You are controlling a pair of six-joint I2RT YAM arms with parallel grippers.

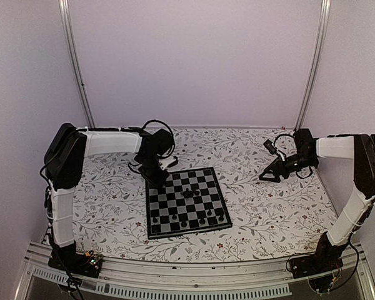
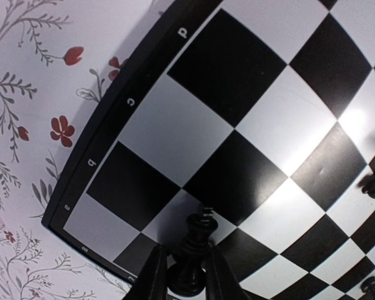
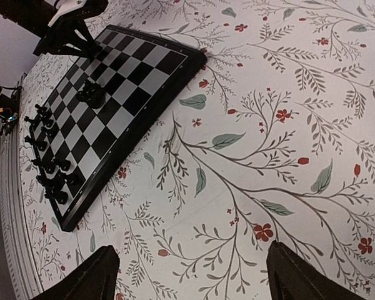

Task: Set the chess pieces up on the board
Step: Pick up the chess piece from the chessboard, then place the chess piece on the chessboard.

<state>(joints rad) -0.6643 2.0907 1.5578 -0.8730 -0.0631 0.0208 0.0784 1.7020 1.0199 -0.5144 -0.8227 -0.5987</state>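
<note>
The board [image 1: 169, 203] of black and light grey squares lies mid-table on the floral cover. My left gripper [image 1: 157, 179] is down at its far left corner. In the left wrist view its fingers [image 2: 155, 269] press on both sides of a black chess piece with a cross on top [image 2: 199, 234], which stands on a square near the board's corner. Several chess pieces [image 1: 187, 220] line the near edge, and a few [image 1: 187, 192] sit at the centre. My right gripper [image 1: 265, 177] hovers open over the cover to the right of the board, empty [image 3: 190, 262].
The floral table cover [image 1: 269, 212] surrounds the board. In the right wrist view the board [image 3: 131, 69] lies at upper left, with the left arm [image 3: 72, 28] at its far corner. Pale walls and metal posts [image 1: 75, 62] enclose the table.
</note>
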